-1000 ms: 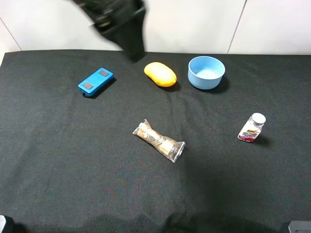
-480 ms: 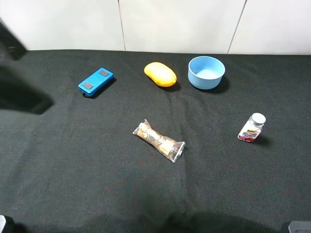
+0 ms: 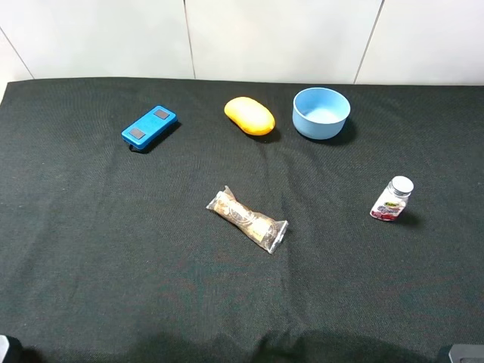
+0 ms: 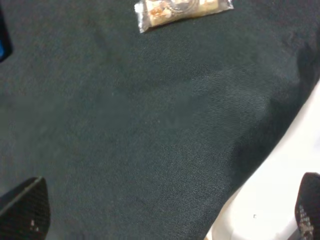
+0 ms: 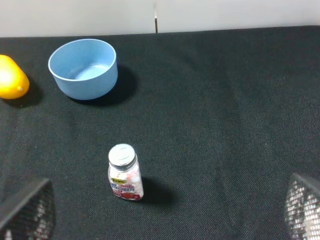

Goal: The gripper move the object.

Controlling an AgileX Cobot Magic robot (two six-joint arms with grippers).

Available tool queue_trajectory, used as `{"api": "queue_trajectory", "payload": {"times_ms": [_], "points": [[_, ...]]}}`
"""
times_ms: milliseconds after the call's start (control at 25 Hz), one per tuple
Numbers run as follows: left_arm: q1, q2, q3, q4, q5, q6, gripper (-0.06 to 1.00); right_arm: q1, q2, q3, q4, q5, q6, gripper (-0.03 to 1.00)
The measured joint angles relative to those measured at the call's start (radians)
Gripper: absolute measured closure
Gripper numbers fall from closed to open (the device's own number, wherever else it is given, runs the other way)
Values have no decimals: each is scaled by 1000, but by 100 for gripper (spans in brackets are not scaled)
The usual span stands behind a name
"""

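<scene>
Right wrist view: the right pincer [image 5: 165, 212], fingers [image 5: 27, 212] spread wide and empty, sits at the frame's bottom; past the bottle [image 5: 124, 172], the object [image 5: 83, 67] stands upper left on the desk [image 5: 225, 100]. The right arm looks nearer; the left pincer [image 4: 165, 217] is open too.

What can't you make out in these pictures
- Bottle label: too small to read in the high and right wrist views.
- Blue device: cut off by the left wrist frame edge.
- Mango: partly cut off in the right wrist view.
- Both end effectors: only finger tips show at the frame edges.
</scene>
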Motion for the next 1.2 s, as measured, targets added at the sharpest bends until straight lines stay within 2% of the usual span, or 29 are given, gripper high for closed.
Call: {"api": "queue_trajectory", "payload": {"times_ms": [360,640,920,1200], "points": [[282,-221,110,0,-1,-9,-3,0,0,0,0,-1,0,27],[459,-308,171,0,-3,-11,-3,0,0,0,0,-1,0,27],[563,-386,253,0,-68,-11,-3,0,0,0,0,-1,0,27],[600,-460,353,0,-107,-12,-3,0,0,0,0,-1,0,27]]}}
